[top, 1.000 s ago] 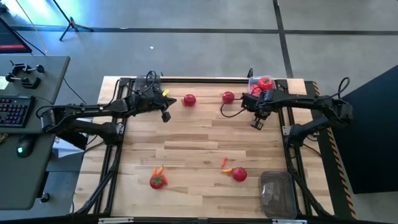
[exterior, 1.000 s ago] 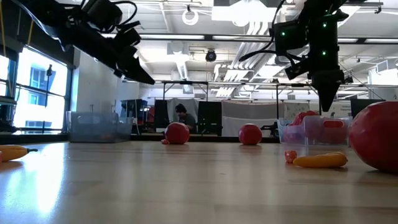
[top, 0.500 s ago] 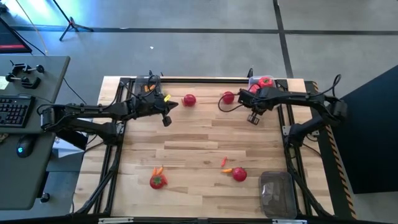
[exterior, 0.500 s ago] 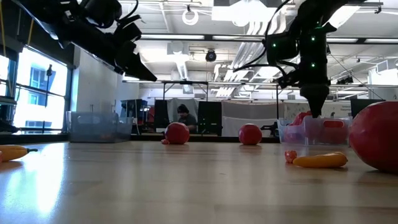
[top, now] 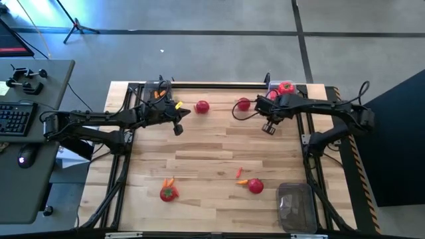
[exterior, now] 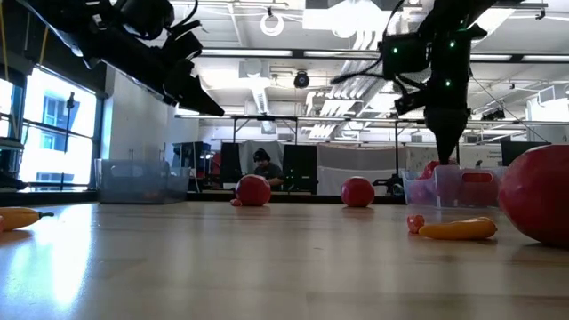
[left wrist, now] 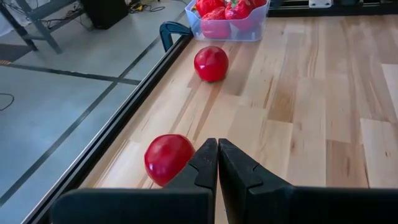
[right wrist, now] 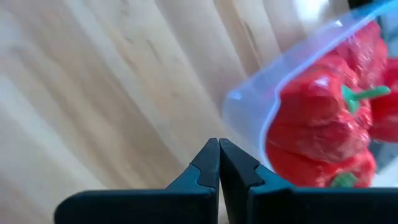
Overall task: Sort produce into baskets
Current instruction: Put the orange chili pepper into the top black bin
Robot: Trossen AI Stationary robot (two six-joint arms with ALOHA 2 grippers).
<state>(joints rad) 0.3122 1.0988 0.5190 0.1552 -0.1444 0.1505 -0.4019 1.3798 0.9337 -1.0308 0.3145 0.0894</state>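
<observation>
Two red tomatoes (top: 202,106) (top: 244,103) rest on the table near its far edge. My left gripper (top: 177,127) is shut and empty, raised above the table, left of and nearer than the first tomato (left wrist: 168,158). My right gripper (top: 267,127) is shut and empty, raised beside the far right basket (top: 282,89), which holds red peppers (right wrist: 317,118). Near the front lie two more tomatoes (top: 169,193) (top: 255,186), each with small orange carrot pieces (top: 242,181) beside it.
A basket (top: 157,90) with orange pieces stands at the far left corner. A clear basket (top: 295,206) stands at the near right. The middle of the wooden table (top: 212,153) is bare. A desk with a keyboard (top: 16,118) stands off the table's left side.
My right gripper has gone a little toward the table's left and far edges, away from the basket's near side and toward the second tomato, still shut.
</observation>
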